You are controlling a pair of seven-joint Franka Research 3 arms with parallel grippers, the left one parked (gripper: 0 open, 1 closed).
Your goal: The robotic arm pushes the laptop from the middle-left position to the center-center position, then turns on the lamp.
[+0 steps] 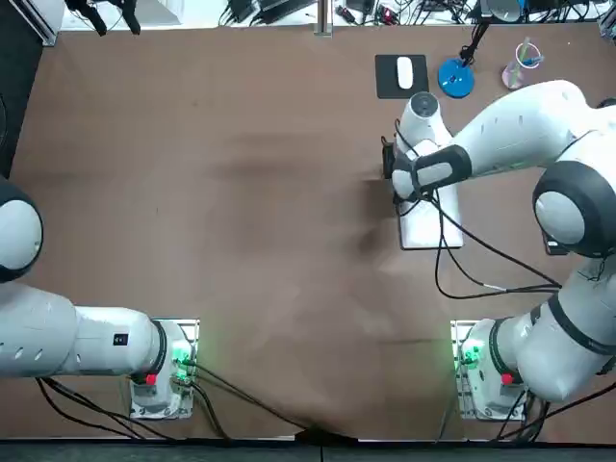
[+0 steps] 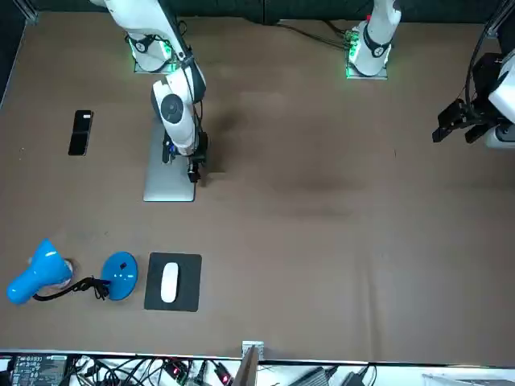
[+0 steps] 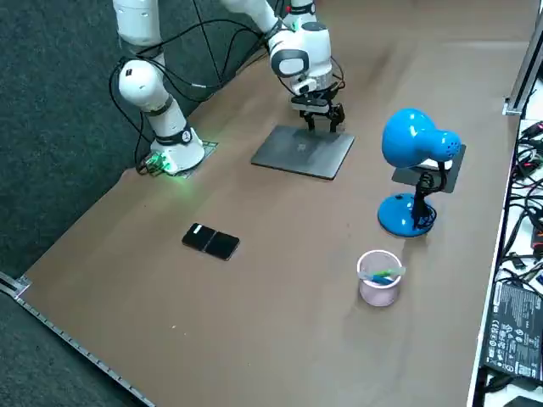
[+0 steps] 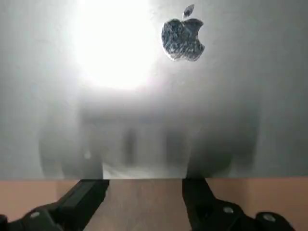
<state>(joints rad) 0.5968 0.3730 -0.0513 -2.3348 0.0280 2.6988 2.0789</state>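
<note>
Brown tabletop (image 3: 280,288) stretched wide, and we found the closed silver laptop (image 3: 301,153) lying toward the robot's right side, well short of the centre. Our right gripper (image 3: 323,125) stood low, just at the laptop's centre-facing edge, fingers parted and grasping nothing. We judged the push not yet accomplished. The blue desk lamp (image 3: 411,140) beyond looked unlit and untouched.

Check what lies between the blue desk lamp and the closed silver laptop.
Only bare brown table, in the front view; the open right gripper stands at the closed silver laptop's edge.
</note>
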